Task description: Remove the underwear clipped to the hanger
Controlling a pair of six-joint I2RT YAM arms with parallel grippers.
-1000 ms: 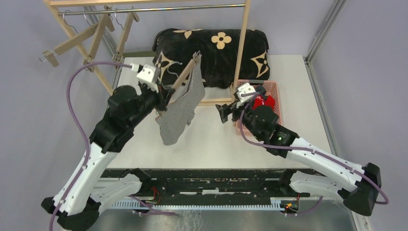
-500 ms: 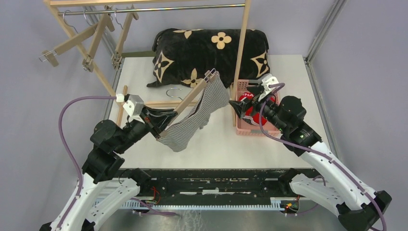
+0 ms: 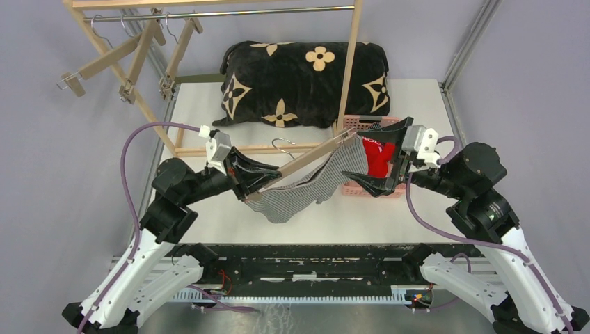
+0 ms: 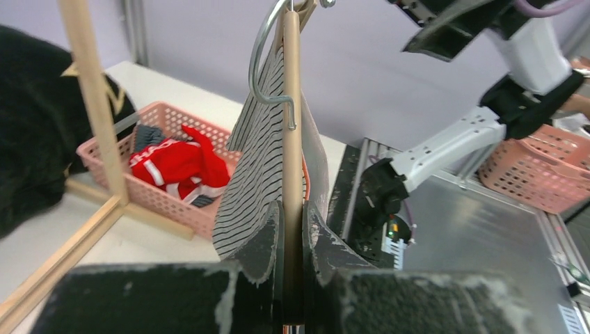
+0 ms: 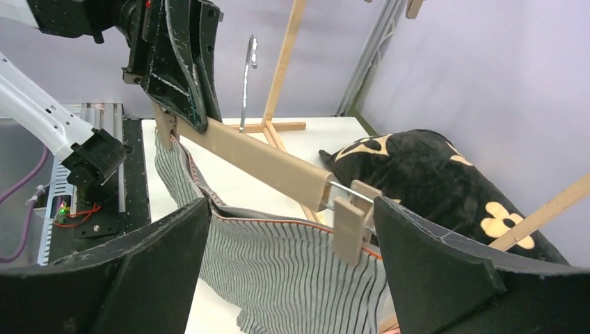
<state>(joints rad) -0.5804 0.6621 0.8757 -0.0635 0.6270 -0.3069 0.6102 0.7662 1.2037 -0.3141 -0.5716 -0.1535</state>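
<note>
My left gripper (image 3: pixel 252 186) is shut on the near end of a wooden hanger (image 3: pixel 306 158) that lies almost level over the table. The grey-and-white pinstriped underwear (image 3: pixel 306 193) hangs clipped below it. In the left wrist view the hanger bar (image 4: pixel 292 139) is pinched between my fingers, with the cloth (image 4: pixel 254 167) on its left. My right gripper (image 3: pixel 387 158) is open, with its jaws either side of the hanger's far clip (image 5: pixel 351 224) and the cloth (image 5: pixel 299 271). The red underwear (image 3: pixel 379 156) lies in the pink basket (image 3: pixel 362 189). A dark pair (image 4: pixel 147 136) lies beside it.
The black floral cushion (image 3: pixel 306 76) lies at the back of the table. A wooden rack (image 3: pixel 351 62) stands in front of it, with spare hangers (image 3: pixel 132 56) on its rail at the left. A second pink basket (image 4: pixel 536 174) sits off the table.
My left gripper has carried the hanger and striped underwear toward the front of the table and a little right. My right gripper has swung round, moved up, and come, still wide open, around the hanger's far clip.
</note>
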